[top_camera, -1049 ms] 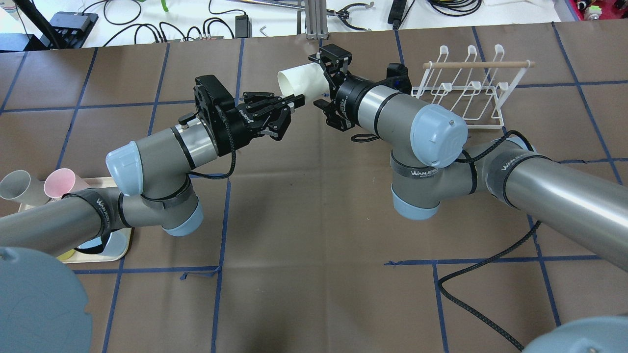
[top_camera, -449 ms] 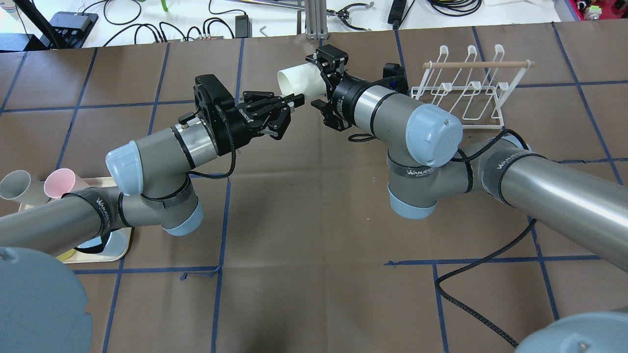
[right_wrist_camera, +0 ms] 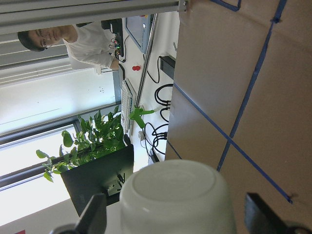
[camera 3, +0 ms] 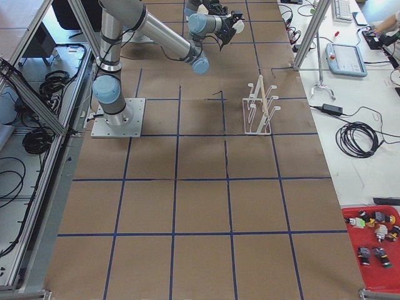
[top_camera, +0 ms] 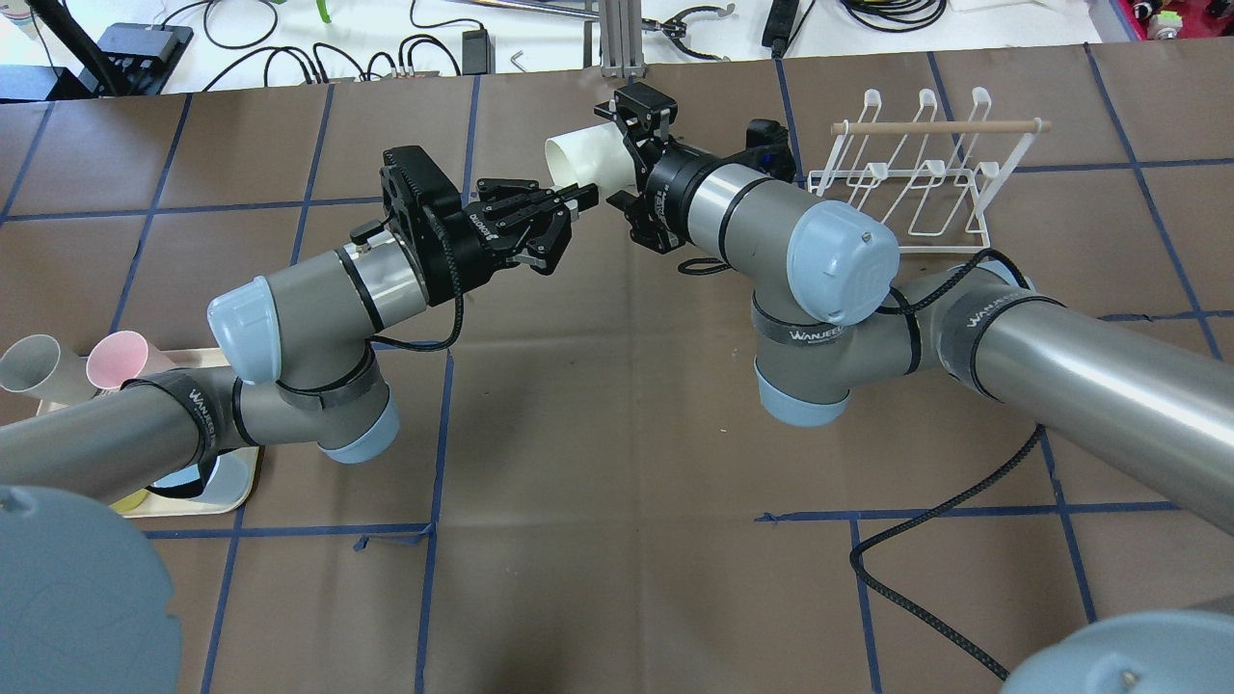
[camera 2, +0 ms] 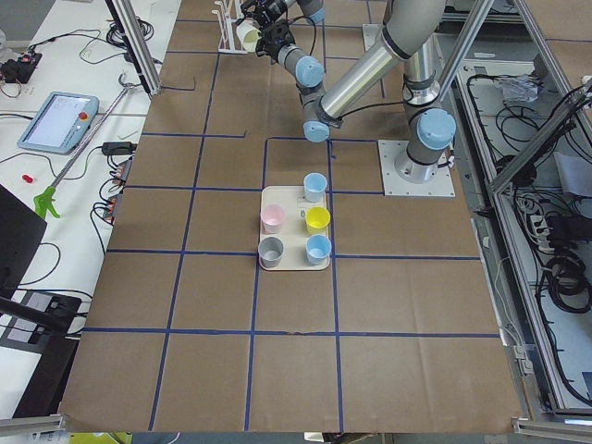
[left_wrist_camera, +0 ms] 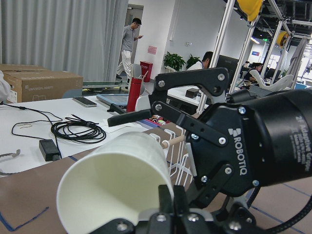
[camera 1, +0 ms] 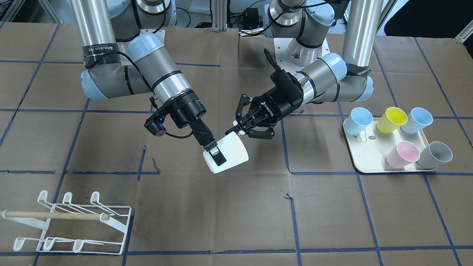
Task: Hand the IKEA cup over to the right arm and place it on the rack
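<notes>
Right arm point(top_camera: 839, 255) has crept toward the upper left of the overhead view over the last second. This brings the right gripper point(top_camera: 625, 159) further along the cup point(top_camera: 583, 159). Its jaws stand apart and straddle the closed base, with slim gaps showing in the wrist view. Left gripper point(top_camera: 581, 200) unmoved, pinched on the rim. Cup hangs horizontal, upper centre. Rack point(top_camera: 940, 126) sits upper right, well apart. Judgement: handover pending, right must clamp first.
</notes>
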You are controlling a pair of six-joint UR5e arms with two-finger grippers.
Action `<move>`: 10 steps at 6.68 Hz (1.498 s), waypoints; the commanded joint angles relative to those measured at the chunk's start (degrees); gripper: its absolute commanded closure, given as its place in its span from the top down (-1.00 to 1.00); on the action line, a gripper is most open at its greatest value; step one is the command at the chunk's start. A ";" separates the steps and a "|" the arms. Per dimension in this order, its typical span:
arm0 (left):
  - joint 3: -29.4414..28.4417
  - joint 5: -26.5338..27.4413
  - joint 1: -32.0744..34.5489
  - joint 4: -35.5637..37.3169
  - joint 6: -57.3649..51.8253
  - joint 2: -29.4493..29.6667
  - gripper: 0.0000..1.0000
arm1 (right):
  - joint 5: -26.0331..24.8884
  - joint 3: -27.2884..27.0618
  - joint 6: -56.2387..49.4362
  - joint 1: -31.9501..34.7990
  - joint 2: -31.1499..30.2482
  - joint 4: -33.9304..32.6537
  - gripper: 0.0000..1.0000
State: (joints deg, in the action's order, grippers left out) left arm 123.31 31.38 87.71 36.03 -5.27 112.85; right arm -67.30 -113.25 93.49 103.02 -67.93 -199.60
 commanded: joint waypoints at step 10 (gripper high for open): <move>-0.71 0.79 -0.96 1.50 -0.09 0.00 0.52 | -1.43 0.13 -0.15 0.42 -0.01 -0.09 -0.07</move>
State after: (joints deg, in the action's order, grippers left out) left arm 122.55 32.22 87.33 37.26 -5.36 112.82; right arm -68.73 -113.04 93.26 103.45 -67.93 -199.69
